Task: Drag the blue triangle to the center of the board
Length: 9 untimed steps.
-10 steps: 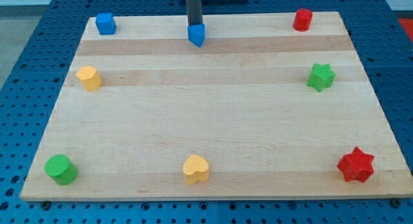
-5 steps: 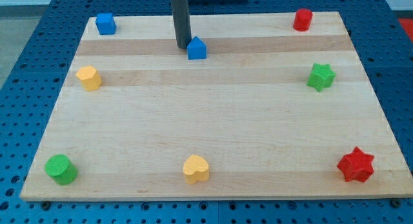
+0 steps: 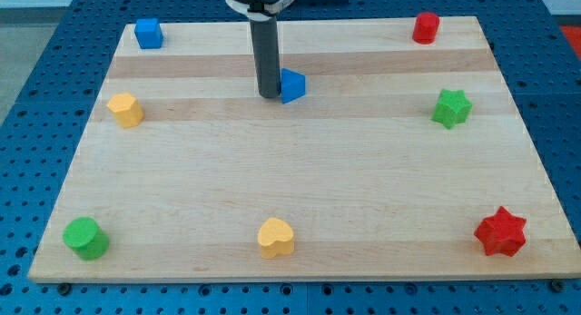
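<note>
Where the smooth dark rod meets the pale wood-grain table [image 3: 300, 197], my tip [image 3: 269, 96] touches the faceted blue triangle [image 3: 291, 85], which sits at its 3 o'clock; the end effector has no jaws

A pale wooden board [image 3: 300, 197] made of long planks with faint seams running from the view's left to its right fills most of the frame. It lies on a blue perforated table top [image 3: 36, 97] with a regular grid of small dark holes, visible along every side. Lighting is even, with soft shadows.
</note>
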Motion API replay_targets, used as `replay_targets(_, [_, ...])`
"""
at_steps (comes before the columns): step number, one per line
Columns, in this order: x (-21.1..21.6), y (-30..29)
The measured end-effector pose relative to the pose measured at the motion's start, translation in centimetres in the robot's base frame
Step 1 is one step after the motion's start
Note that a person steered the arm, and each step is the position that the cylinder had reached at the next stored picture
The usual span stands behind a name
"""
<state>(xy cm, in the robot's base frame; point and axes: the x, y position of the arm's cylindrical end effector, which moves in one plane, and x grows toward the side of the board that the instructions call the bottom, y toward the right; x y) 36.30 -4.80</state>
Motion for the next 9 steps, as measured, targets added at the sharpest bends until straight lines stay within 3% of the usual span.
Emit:
replay_targets(2, [4.0, 0.0])
replay_targets(3, [4.1, -1.2])
replay_targets(5, [-6.5, -1.2])
replay_targets(6, [-8.2, 1.0])
replay_targets(7, [-0.7, 1.0])
replay_targets(9, [0.3, 0.5])
